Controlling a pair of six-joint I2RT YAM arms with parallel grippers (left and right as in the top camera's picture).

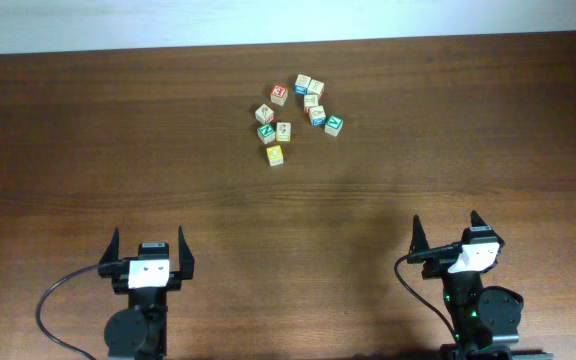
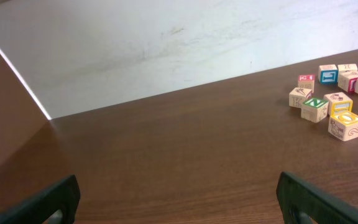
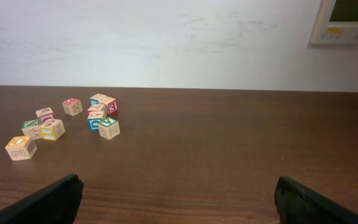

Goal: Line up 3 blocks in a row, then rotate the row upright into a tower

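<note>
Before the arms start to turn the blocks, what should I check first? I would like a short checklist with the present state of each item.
1. The left gripper is open: ok.
2. The right gripper is open: ok.
3. Both grippers are empty and apart from the blocks: ok.
4. Targets in view, namely the green block, the teal block and the second green block: ok.
5. Room for fingers around each target: not ok; neighbouring blocks crowd them.
6. Whether any target touches a neighbour: cannot tell.
</note>
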